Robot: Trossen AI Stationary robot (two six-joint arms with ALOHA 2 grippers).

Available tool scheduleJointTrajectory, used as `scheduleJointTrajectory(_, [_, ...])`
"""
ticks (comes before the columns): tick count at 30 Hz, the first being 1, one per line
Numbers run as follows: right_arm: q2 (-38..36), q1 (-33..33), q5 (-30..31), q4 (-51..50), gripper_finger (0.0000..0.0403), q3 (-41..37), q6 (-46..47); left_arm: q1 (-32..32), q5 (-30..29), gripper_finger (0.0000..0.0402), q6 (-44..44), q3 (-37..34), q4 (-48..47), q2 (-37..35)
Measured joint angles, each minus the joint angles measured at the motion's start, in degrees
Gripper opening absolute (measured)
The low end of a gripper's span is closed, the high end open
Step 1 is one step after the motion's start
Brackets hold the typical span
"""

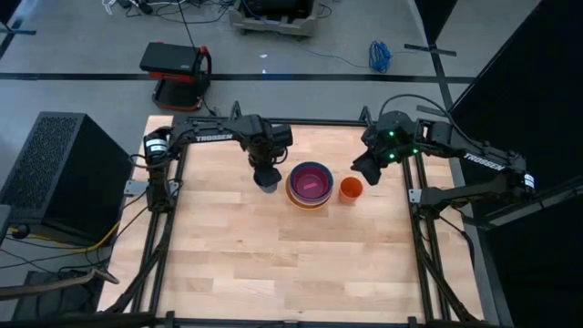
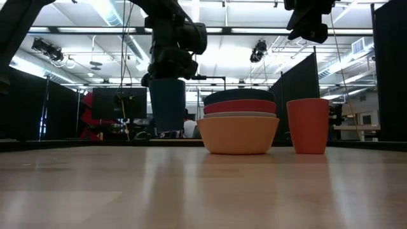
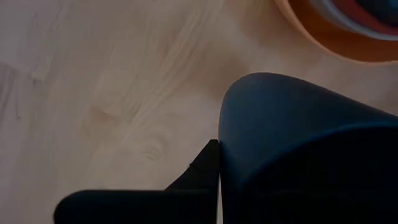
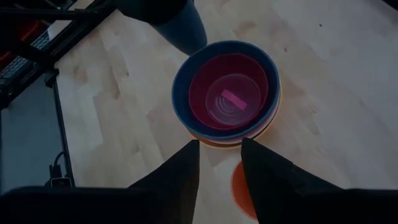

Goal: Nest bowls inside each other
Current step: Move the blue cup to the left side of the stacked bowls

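The bowls (image 1: 310, 185) stand nested in one stack at the table's far middle: orange (image 2: 238, 135) at the bottom, then white, red-orange and teal-blue (image 4: 186, 74), with magenta-pink (image 4: 227, 93) innermost. Just left of the stack my left gripper (image 1: 265, 169) points down, shut on a small dark blue cup (image 2: 167, 105). My right gripper (image 1: 369, 169) hangs high over the table's far right, slanting down toward the stack. It is open (image 4: 219, 146) with nothing between its fingers. My left gripper holds the dark blue cup by its top edge (image 2: 166, 81), coming from above with the fingers pointing down. One finger (image 3: 205, 168) lies against the outside of the cup's wall (image 3: 249, 143); the cup hides the other. The cup hangs upright below the fingers, clear of the table.
A small orange cup (image 1: 352, 189) stands upright on the table just right of the stack, below my right gripper. Black frame rails (image 1: 168, 228) run along the table's sides. The near half of the wooden top (image 1: 291, 264) is bare.
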Motion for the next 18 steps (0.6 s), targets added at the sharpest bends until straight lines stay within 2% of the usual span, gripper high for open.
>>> scheduleJointTrajectory(18, [0.0, 0.0, 0.0, -0.1, 0.0118, 0.0, -0.3, -1.4, 1.4, 0.0, -2.2, -3.1, 4.4, 0.2])
